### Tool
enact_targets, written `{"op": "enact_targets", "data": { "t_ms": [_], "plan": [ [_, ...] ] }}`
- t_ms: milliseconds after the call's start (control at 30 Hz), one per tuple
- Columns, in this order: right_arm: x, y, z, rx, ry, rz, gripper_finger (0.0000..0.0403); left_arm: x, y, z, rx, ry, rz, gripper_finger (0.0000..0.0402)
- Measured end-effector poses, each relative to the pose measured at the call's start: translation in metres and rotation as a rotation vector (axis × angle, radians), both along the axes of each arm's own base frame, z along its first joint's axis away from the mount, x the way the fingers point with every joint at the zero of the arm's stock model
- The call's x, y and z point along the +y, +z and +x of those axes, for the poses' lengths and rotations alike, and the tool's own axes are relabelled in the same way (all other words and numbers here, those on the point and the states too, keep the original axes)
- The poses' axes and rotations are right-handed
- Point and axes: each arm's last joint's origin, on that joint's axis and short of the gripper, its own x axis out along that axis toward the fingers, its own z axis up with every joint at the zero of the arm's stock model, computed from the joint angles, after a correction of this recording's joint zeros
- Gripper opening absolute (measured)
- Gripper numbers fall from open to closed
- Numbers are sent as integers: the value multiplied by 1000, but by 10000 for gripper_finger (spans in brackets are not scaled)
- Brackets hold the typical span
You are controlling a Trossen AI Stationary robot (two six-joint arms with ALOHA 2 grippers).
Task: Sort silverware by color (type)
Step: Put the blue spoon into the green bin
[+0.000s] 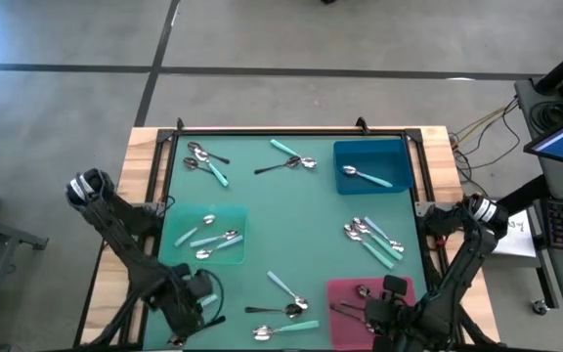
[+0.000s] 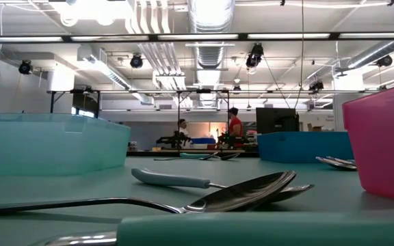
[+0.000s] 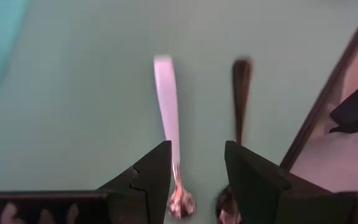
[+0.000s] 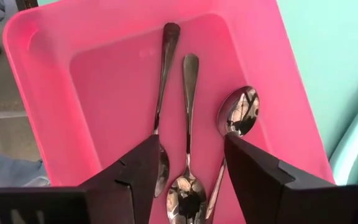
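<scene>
Item: sorting table [image 1: 291, 210], teal surface, three trays and loose silverware

Pink tray [image 1: 345, 293], near right: holds three all-metal spoons [image 4: 188, 124] lying roughly parallel, so it seems to serve as the bin for plain metal pieces. Right gripper [image 4: 188, 168] hangs directly over it, fingers spread with nothing between them; the pose fits a drop-off spot rather than a pickup.

Blue tray [image 1: 369, 164], far right: one pale-handled spoon [image 1: 362, 176] inside, likely the start of that colour's lot.

Teal tray [image 1: 208, 235], left of centre: several spoons [image 1: 213, 238] inside, handles pale or teal, not told apart from above.

Unsorted groups, lying on the bare surface: far left cluster [image 1: 203, 158]; far centre cluster [image 1: 289, 159]; right cluster [image 1: 371, 237] between the blue and pink trays; near centre cluster [image 1: 283, 305].

Left gripper [image 3: 197, 180], near left corner: fingers apart, empty, held low over a pale-handled spoon [image 3: 168, 118] with a dark-handled one [image 3: 241, 87] just beside it; the aim appears to favour the pale handle, a judgement only

Progress, judged: well short of half; most pieces remain outside the trays
</scene>
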Motion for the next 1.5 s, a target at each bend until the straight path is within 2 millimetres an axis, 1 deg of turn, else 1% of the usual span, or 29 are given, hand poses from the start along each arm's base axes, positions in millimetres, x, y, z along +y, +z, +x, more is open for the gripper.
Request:
{"op": "enact_targets", "data": {
  "t_ms": [133, 300, 433, 600, 700, 967, 1033, 1100, 1233, 1267, 1300, 1433, 1500],
  "plan": [
    [-3, 0, 5, -1, -4, -5, 171, -12, -12, -10, 48, 29, 18, 134],
    [-10, 0, 15, -2, -10, -10, 173, -21, -28, -15, 106, 37, 52, 134],
    [-15, 0, 21, -1, -11, -15, 172, -25, -40, -15, 137, 25, 84, 134],
    [-18, 0, 26, 3, 3, -21, 173, -26, -47, -14, 151, 23, 102, 134],
    [-19, 0, 26, 4, 13, -26, 173, -27, -52, -13, 161, 25, 117, 134],
    [-19, 0, 27, 6, 22, -29, 164, -30, -73, -11, 201, 28, 180, 132],
    [-19, 1, 27, 5, 25, -30, 162, -30, -74, -10, 202, 30, 183, 122],
    [-20, 1, 27, 5, 24, -30, 159, -30, -74, -10, 200, 30, 180, 100],
    [-21, 1, 28, 6, 30, -32, 151, -30, -70, -10, 175, 31, 170, 27],
    [-21, 1, 28, 6, 29, -32, 149, -30, -69, -10, 173, 34, 168, 16],
    [-21, 1, 28, 6, 29, -32, 147, -29, -68, -10, 172, 41, 168, 12],
    [-22, 1, 29, 9, 48, -42, 140, -28, -65, -11, 165, 53, 174, 19],
    [-24, 1, 31, 12, 63, -49, 137, -25, -62, -11, 161, 61, 183, 12]
  ]
}}
